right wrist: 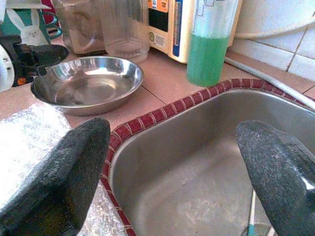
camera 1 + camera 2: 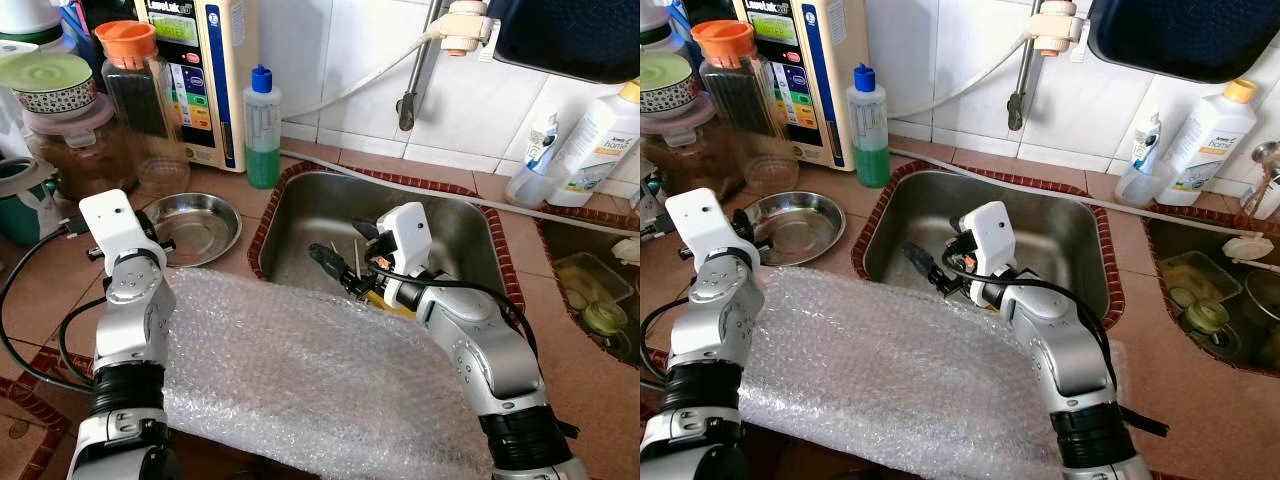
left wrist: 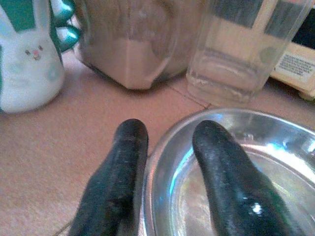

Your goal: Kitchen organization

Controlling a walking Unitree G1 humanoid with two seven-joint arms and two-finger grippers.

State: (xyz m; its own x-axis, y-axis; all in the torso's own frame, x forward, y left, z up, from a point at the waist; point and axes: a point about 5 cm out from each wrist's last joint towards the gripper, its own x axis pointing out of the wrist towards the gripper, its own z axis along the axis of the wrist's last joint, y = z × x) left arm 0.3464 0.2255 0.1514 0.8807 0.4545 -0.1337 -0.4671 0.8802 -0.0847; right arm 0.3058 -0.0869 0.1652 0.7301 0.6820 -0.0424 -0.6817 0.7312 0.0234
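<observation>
Two claws are at work: we have our left claw straddling the steel bowl rim on the desk, not clamped; right claw gapes empty above the sink. Little looks tidied yet.

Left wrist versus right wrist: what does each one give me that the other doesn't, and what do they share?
Only the left wrist view shows the left gripper up close, one finger inside and one outside the steel bowl's rim, apparently not yet closed on it.

Only the right wrist view shows the right gripper wide open over the sink, plus the green liquid bottle and the bubble wrap.

Both show the steel bowl, the bunny mug and the clear jars behind them.
</observation>
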